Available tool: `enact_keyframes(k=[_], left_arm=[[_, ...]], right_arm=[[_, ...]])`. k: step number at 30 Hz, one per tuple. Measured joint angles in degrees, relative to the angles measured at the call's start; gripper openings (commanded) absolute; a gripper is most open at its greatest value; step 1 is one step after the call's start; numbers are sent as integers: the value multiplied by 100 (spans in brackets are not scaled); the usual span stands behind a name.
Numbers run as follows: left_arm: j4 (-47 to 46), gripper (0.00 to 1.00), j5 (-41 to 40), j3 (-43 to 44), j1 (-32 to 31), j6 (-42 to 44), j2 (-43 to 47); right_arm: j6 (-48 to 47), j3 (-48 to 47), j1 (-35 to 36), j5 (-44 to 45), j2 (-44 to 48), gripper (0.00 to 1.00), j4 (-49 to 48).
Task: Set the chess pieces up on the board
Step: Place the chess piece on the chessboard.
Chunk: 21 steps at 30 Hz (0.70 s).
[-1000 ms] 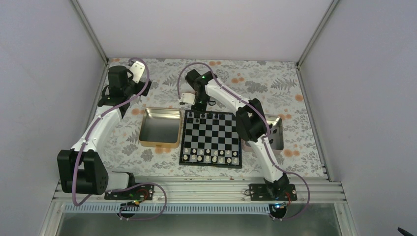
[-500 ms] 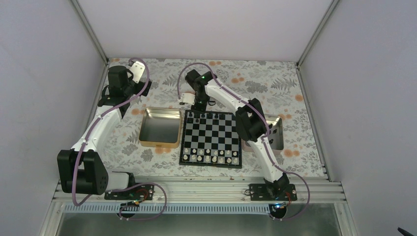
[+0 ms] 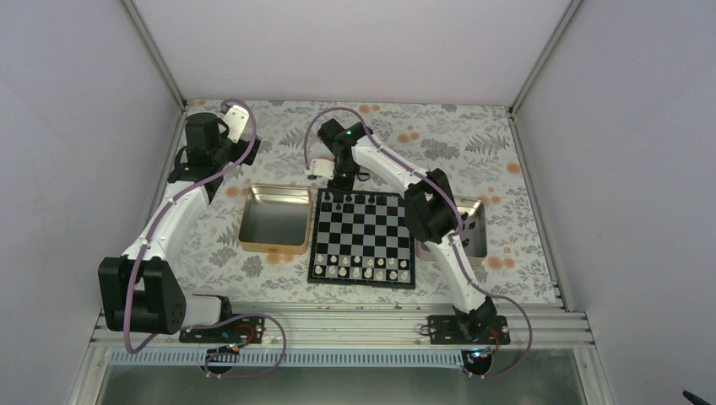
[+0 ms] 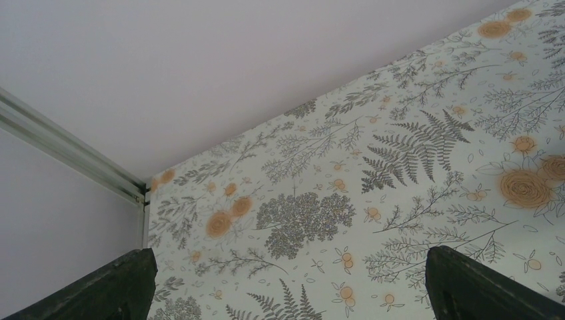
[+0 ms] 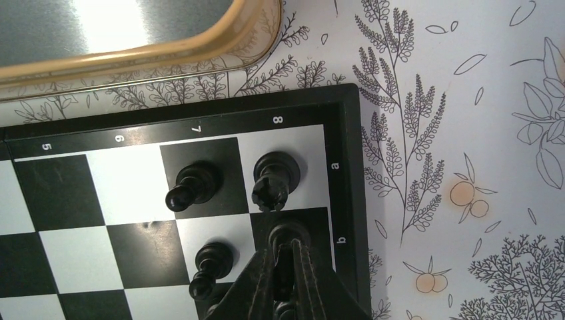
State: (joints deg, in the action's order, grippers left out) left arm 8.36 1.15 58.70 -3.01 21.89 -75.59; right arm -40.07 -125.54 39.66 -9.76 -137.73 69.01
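Black chess piece point(image 5: 288, 231) on b8 | right gripper point(image 5: 288, 257) straddles it | clenched or released: cannot tell

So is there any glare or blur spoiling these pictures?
Right wrist view: strong white glare inside the gold tray, while the board and chess pieces are sharp. Left wrist view: evenly lit tablecloth, the left tool only two dark shapes in the bottom corners. Top external view: soft even light, pieces too tiny to tell apart.

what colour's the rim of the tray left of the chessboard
Gold. The rectangular metal tray's rim shows best in the right wrist view.
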Motion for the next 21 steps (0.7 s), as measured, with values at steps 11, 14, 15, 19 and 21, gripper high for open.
enact_keyframes(k=[11, 14, 15, 19, 21], left_arm=[[7, 100, 4, 0, 0, 0, 0], [11, 100, 20, 0, 0, 0, 0], [13, 100, 26, 0, 0, 0, 0], [17, 100, 52, 0, 0, 0, 0], [24, 100, 61, 0, 0, 0, 0]], right_arm=[[-24, 7, -7, 2, 0, 20, -13], [-31, 13, -11, 4, 0, 23, -22], [-31, 15, -11, 4, 0, 24, -22], [-28, 22, -11, 7, 31, 27, -20], [-22, 24, -17, 7, 66, 27, -15]])
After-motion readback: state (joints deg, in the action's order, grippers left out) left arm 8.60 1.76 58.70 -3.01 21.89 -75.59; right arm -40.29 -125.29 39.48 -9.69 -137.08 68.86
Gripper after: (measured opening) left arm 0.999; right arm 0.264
